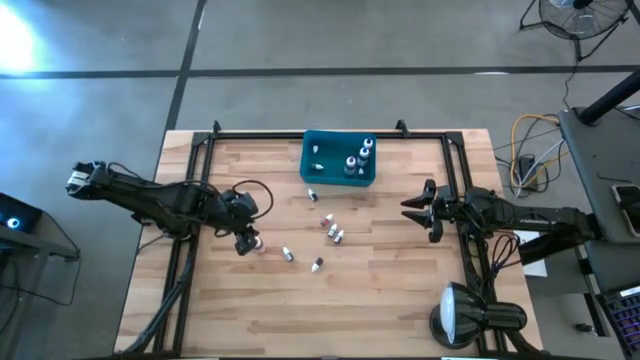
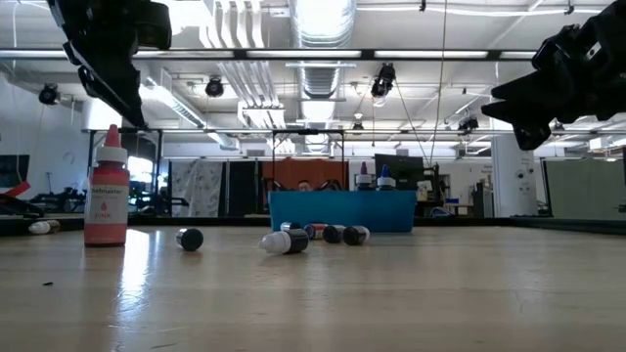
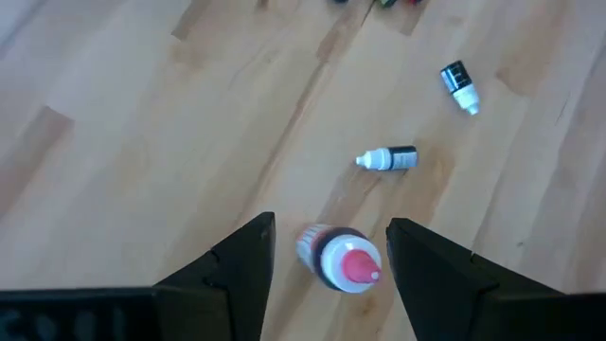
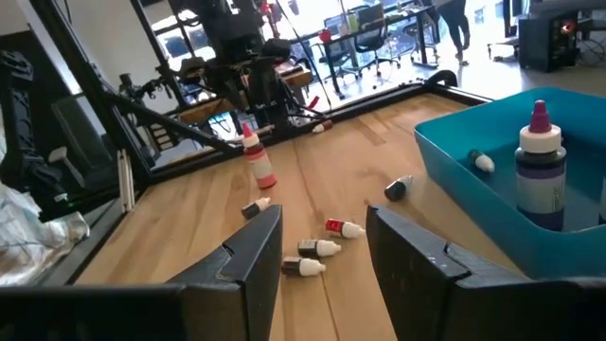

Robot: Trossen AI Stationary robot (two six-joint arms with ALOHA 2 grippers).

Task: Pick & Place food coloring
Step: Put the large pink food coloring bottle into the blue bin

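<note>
Several tiny food coloring bottles (image 1: 326,217) with white caps lie on their sides mid-table, also in the low view (image 2: 286,241) and the left wrist view (image 3: 388,158). A taller red bottle (image 2: 106,200) with a pink cap stands upright on its base. My left gripper (image 3: 331,227) is open and hangs just above it (image 1: 245,243), a finger to either side, touching nothing. The teal bin (image 1: 305,160) at the far edge holds three bigger bottles (image 4: 538,175) and some tiny ones. My right gripper (image 1: 410,208) is open and waits at the right, raised off the table.
Black frame rails (image 1: 200,150) run along the table's left, far and right edges. A round lamp-like object (image 1: 465,315) sits at the near right corner. Bare wood lies toward the near edge (image 1: 300,320). Cables (image 1: 530,150) lie beyond the right side.
</note>
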